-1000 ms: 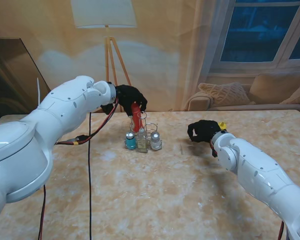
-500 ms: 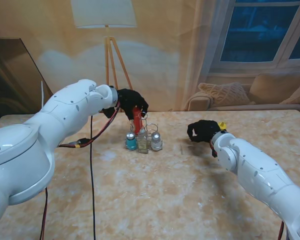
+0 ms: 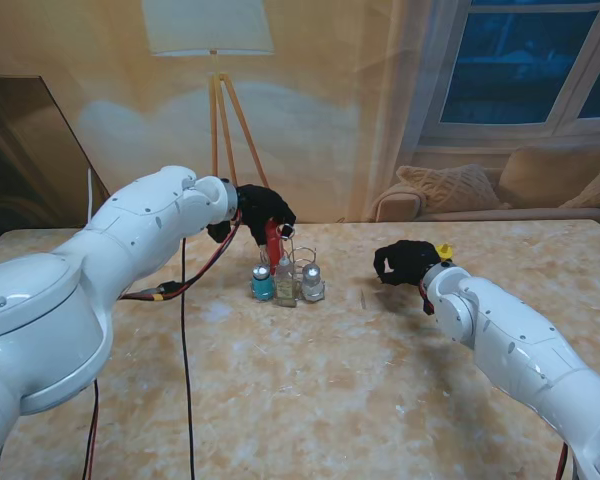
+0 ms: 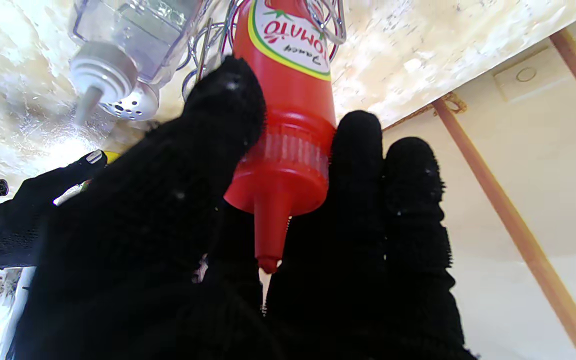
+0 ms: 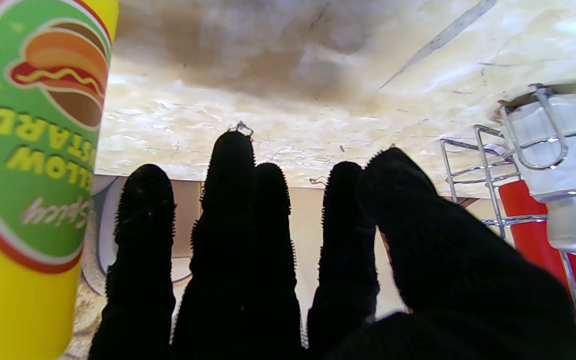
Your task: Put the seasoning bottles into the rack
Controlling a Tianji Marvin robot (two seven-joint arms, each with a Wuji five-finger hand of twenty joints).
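The left hand (image 3: 260,208) grips the red tomato-sauce bottle (image 3: 272,240) near its capped shoulder, thumb on one side and fingers on the other, with the bottle's body already inside the wire rack (image 3: 292,262) at the middle of the table (image 3: 310,390). The rack also carries a blue-filled shaker (image 3: 262,283), a clear bottle (image 3: 284,280) and a silver-capped shaker (image 3: 311,282). To seat the bottle well, it should be kept upright, lowered straight until its base appears to rest in the compartment, and only then released, with the fingers (image 4: 358,165) opening clear of the wire loops. The right hand (image 3: 405,262) holds nothing, fingers spread, just beside the yellow mustard bottle (image 5: 33,165), which stands on the table well apart from the rack.
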